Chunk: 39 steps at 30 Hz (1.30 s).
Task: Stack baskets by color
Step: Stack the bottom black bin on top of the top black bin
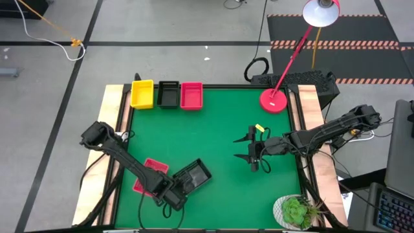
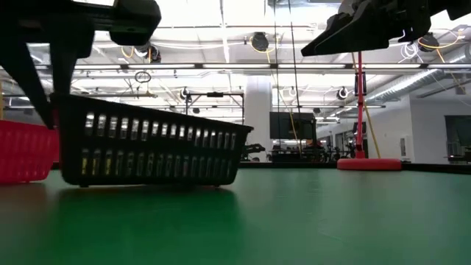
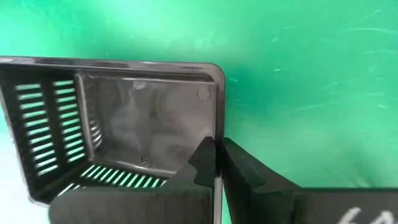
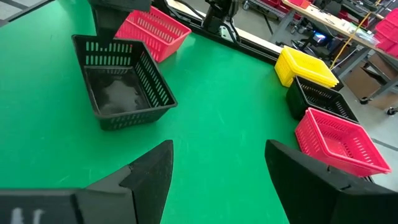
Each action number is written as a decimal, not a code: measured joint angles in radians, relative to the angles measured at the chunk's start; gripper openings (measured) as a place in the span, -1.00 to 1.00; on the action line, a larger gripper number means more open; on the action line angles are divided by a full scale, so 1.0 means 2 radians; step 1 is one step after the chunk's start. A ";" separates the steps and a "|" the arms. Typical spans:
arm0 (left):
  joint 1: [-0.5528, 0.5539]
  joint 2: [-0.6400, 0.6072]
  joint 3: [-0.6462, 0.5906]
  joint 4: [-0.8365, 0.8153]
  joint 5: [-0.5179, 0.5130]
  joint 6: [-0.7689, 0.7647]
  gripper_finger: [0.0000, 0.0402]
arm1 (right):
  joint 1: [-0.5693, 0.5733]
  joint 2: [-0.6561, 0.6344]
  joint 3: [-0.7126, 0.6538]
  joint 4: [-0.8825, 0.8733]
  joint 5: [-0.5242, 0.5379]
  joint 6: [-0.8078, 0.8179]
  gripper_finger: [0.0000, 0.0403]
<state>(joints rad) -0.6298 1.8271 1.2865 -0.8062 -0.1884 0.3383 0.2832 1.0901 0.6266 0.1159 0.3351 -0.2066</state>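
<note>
A black basket stands open side up on the green table near its front left, with my left gripper shut on it. A pink-red basket sits on the table just to its left, partly under the left arm. Yellow, black and pink-red baskets line the far edge. My right gripper hangs open above the table's right middle, with nothing between its fingers. My left gripper pinches the rim of the black basket's short end wall, a little way from its corner. One finger is inside the basket and one outside. The fingers come steeply from above. The basket's bottom rests on the table.
A red lamp base stands at the table's far right corner, its stem slanting up and back. A potted plant sits at the near right corner. Bare green mat lies between the far row and the grippers.
</note>
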 joint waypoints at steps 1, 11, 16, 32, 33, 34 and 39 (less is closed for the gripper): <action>0.001 0.000 0.000 0.000 -0.003 0.000 -0.93 | 0.000 0.000 0.000 0.000 0.000 0.000 0.24; 0.016 -0.018 0.000 0.000 -0.034 -0.003 -0.95 | 0.000 0.000 0.000 0.000 0.000 -0.005 0.24; 0.025 -0.040 0.000 -0.001 -0.063 0.000 -0.93 | 0.000 0.000 0.000 0.000 0.000 -0.006 0.24; 0.086 -0.129 0.000 -0.022 -0.181 0.033 -0.94 | 0.000 0.000 0.000 0.000 0.002 -0.008 0.24; 0.093 -0.133 0.000 -0.024 -0.189 0.038 -0.93 | 0.000 0.000 0.000 0.000 0.002 -0.008 0.24; 0.100 -0.138 0.000 -0.028 -0.193 0.042 -0.93 | 0.000 0.000 0.000 0.000 0.002 -0.007 0.24; 0.145 -0.165 0.000 -0.038 -0.209 0.043 -0.97 | 0.000 0.000 0.000 0.000 0.002 -0.008 0.24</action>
<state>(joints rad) -0.3394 1.4980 1.2861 -0.8819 -0.6074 0.4252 0.2829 1.0904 0.6266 0.1153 0.3382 -0.2218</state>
